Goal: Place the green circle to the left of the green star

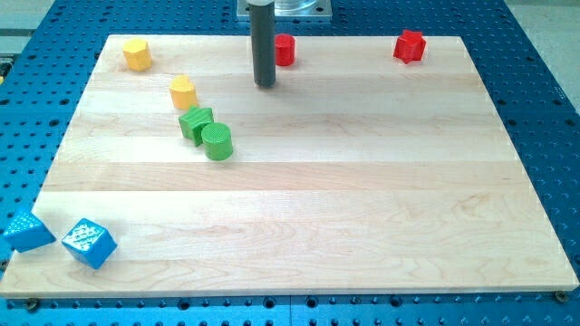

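Observation:
The green circle (pixel 217 142) sits on the wooden board, touching the lower right side of the green star (pixel 195 122). Both lie left of the board's middle. My tip (pixel 264 84) is near the view's top centre, up and to the right of the two green blocks and apart from them. The rod stands just left of a red block (pixel 285 49).
A yellow heart-like block (pixel 183 91) lies just above the green star. A yellow hexagon (pixel 137 54) is at the top left. A red star-like block (pixel 410 45) is at the top right. Two blue blocks (pixel 89 243) (pixel 26 230) sit at the bottom left corner.

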Controlling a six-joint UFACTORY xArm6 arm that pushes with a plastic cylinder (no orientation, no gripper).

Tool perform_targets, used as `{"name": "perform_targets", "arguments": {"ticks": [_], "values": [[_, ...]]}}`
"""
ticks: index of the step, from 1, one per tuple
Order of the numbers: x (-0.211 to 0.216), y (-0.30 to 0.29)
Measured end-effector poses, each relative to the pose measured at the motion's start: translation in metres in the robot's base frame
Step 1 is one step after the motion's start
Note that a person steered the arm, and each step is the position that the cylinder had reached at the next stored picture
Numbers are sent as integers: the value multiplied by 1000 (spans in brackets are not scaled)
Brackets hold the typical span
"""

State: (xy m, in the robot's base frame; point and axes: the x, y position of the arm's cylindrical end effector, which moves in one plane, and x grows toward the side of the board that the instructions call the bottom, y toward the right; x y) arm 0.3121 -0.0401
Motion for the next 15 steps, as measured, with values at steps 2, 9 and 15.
{"name": "perform_targets", "arguments": {"ticks": [2, 9, 15], "values": [[89, -54], [258, -177], [306, -209]]}}
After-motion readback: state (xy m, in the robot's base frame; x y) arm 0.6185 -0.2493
